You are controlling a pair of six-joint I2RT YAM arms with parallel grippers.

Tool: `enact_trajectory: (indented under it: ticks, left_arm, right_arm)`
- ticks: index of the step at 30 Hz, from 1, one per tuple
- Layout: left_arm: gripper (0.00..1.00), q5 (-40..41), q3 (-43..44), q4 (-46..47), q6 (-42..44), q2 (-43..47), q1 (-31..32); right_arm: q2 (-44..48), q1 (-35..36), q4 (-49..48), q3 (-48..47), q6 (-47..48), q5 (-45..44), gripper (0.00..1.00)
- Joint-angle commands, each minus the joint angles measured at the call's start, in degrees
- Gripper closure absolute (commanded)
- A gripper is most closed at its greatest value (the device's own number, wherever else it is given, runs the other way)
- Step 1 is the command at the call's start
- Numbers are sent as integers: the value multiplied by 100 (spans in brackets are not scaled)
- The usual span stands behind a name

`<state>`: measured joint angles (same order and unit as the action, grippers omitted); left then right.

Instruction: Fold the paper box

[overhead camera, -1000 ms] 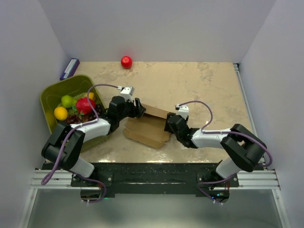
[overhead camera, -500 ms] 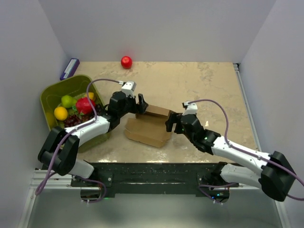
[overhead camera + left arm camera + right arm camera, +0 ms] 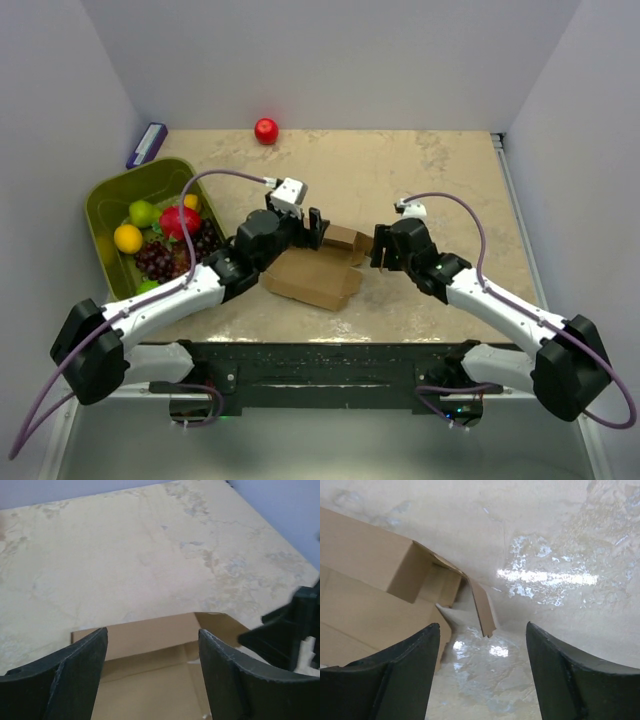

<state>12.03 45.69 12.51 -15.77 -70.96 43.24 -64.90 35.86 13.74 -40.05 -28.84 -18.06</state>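
The paper box (image 3: 318, 272) is plain brown cardboard, partly folded, lying on the table's near middle with its far flap raised. My left gripper (image 3: 314, 228) is open and empty, hovering over the box's far edge; in the left wrist view the raised flap (image 3: 145, 635) lies between and below my fingers (image 3: 85, 665). My right gripper (image 3: 383, 248) is open and empty, just right of the box. The right wrist view shows the box's right end (image 3: 380, 595) with a small side tab (image 3: 482, 607) sticking out over the shiny table.
An olive-green bin (image 3: 110, 205) with fruit stands at the left. A red ball (image 3: 266, 130) lies at the far edge. A purple-and-white object (image 3: 147, 144) lies at the far left corner. White walls close in three sides.
Both arms have stretched forward and lifted. My left gripper moved right over the box's far flap. My right gripper pulled back to the right, off the box's right end.
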Motion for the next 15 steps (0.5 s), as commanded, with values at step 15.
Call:
enact_trajectory:
  ticks: [15]
  left_arm:
    - [37,-201,-1317,2097,-717,-1666,1406]
  right_arm:
    - [-620,-87,-846,165,300,-189,56]
